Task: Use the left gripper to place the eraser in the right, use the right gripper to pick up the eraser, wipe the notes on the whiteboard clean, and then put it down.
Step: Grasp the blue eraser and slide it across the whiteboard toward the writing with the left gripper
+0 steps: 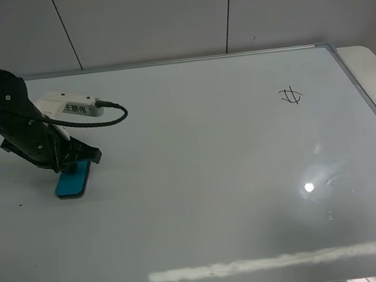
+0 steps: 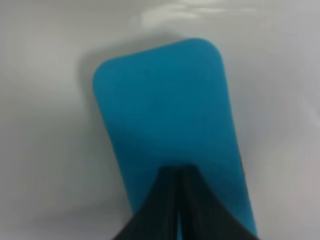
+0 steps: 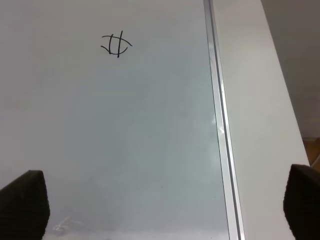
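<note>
A big white whiteboard [image 1: 207, 180] with a thin silver frame lies flat on a white worktop [image 1: 374, 72]. The blue eraser [image 1: 73, 180] lies flat on the left part of the board, with its blue top facing up.

The left gripper [image 1: 72, 157] hangs right over the eraser. Its arm is black and carries a white box [image 1: 71, 105] with a label, and a black cable [image 1: 111, 115] loops out from the box. In the left wrist view its two black fingers [image 2: 165, 200] are pressed tight together with nothing between them. Their tips sit over the middle of the eraser's blue top. The tips touch the eraser.

The notes [image 1: 291, 95] are one small black scribble, a rough circle with lines across it. They sit on the right part of the board, well apart from the eraser.

The right gripper [image 3: 162, 202] shows only in the right wrist view. Its two black fingers [image 3: 22, 202] stand far apart, released, and hold nothing. It is above the right side of the board, near the silver frame [image 3: 220, 125], and the notes are ahead of it.

A bright spot of light [image 1: 309, 187] shines on the board.
</note>
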`<state>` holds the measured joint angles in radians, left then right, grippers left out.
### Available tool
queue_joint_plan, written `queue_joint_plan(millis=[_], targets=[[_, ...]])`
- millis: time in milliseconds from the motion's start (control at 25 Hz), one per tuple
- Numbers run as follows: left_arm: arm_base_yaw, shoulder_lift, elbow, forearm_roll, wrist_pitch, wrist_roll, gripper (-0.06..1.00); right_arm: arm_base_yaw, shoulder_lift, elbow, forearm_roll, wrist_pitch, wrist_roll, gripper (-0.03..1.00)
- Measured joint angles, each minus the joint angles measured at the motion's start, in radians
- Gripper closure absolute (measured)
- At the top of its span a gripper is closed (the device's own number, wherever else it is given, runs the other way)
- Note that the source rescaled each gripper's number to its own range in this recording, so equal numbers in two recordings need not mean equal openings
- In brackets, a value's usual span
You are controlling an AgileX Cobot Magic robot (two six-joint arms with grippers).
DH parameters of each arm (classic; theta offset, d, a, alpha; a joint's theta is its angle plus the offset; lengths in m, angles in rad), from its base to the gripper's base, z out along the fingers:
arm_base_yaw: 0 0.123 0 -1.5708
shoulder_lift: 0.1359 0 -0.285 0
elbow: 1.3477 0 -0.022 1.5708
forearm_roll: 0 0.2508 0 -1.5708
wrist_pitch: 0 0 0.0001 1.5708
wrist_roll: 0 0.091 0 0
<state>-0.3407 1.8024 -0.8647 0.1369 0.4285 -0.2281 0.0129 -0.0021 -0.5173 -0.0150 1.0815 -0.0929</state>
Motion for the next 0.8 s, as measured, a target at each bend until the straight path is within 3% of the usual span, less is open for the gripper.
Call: queue_joint_plan(millis=[360, 800], targets=[[-0.163, 0.03, -0.026, -0.005, -0.012, -0.177, 0.94, 0.0, 0.0, 0.0, 0.0, 0.0, 0.0, 0.1], [-0.349, 0.191, -0.292, -0.001, 0.126, -0.259, 0.94, 0.0, 0.0, 0.0, 0.0, 0.0, 0.0, 0.1]])
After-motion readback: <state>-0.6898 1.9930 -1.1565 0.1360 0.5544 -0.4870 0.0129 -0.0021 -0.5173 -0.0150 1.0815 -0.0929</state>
